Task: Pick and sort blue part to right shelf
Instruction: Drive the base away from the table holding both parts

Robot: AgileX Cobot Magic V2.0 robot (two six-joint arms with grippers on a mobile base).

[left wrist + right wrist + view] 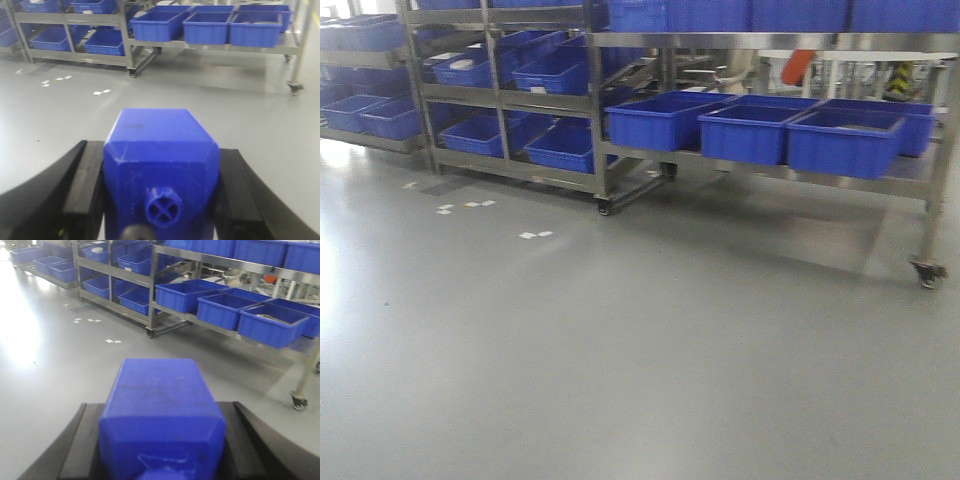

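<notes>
Transport explained the tight hold: left gripper (160, 172) clamped the blue part (155, 135), right gripper (160, 440) clamped a similar block (157, 390), right shelf (770, 170) being far ahead.

place: warehouse or factory storeroom | evidence: wheeled steel racks (600, 165) across the frame's top, blue plastic bins (748, 133), grey sealed floor (620, 350)
</notes>
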